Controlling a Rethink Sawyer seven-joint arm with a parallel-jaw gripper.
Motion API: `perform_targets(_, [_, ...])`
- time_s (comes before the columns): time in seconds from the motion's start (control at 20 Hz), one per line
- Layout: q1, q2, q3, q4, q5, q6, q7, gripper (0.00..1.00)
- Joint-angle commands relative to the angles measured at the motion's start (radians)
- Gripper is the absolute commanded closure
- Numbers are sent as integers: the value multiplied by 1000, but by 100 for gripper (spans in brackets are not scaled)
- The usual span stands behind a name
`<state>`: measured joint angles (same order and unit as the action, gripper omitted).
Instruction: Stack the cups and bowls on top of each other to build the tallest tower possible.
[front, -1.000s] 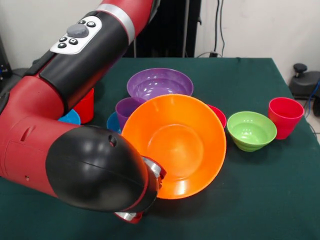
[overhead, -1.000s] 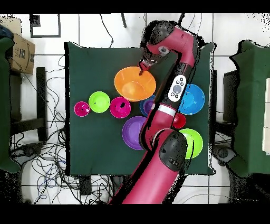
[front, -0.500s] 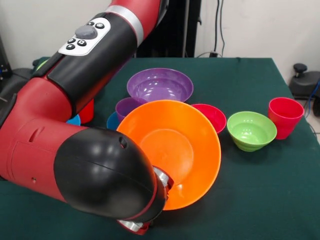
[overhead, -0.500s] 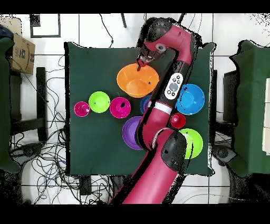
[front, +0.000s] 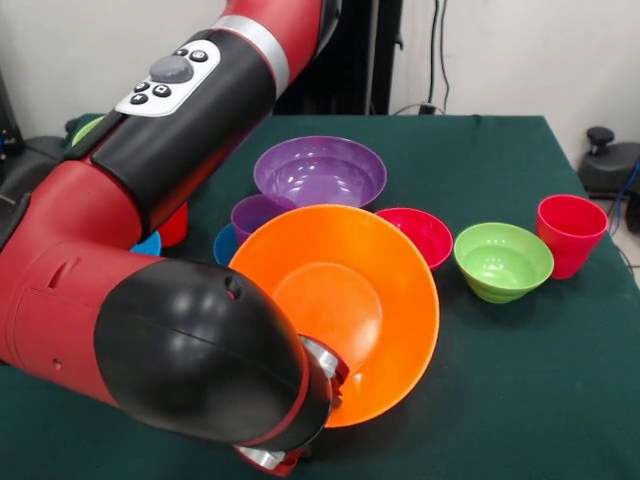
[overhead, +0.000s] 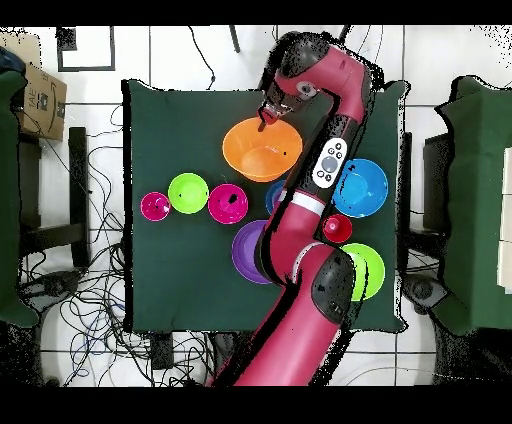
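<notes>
My gripper (overhead: 268, 122) is open at the rim of the big orange bowl (front: 340, 300), which is tilted with its mouth facing the front camera. In the front view the red fingers show past the black wrist, spread apart. Behind the bowl stand the large purple bowl (front: 320, 168), the purple cup (front: 255, 215) in a small blue bowl (front: 225, 243), and a small red-pink bowl (front: 420, 232). To the right are a small lime green bowl (front: 503, 260) and a red cup (front: 570, 232). A second red cup (overhead: 338, 228) stands beside the arm. I see no tower.
The large blue bowl (overhead: 362, 188) and the large lime green bowl (overhead: 368, 270) lie at the right side of the green table (overhead: 170, 120) in the overhead view, partly under the arm. A cardboard box (overhead: 35, 95) sits off the table at the left.
The arm has moved the orange bowl a little nearer the front camera and to its left. This uncovers the small red-pink bowl behind it. The other cups and bowls have not moved.
</notes>
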<state>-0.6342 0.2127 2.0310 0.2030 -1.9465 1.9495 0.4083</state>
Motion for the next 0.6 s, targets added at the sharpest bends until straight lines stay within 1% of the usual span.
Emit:
perform_targets(0.05, [-13,70,4,-65,-171,-105,-237,0])
perform_targets(0.15, [-12,69,42,-75,-209,-74,-225,0])
perform_targets(0.3, [-7,68,103,-87,-295,7,-218,0])
perform_targets(0.35, [-6,67,121,-89,-338,62,-222,0])
perform_targets(0.4, [-6,67,133,-89,-362,90,-225,0])
perform_targets(0.45, [-6,69,147,-88,-395,141,-228,0])
perform_targets(0.55, [-8,74,172,-88,-429,197,-226,0])
perform_targets(0.6, [-10,76,181,-87,-442,211,-226,0])
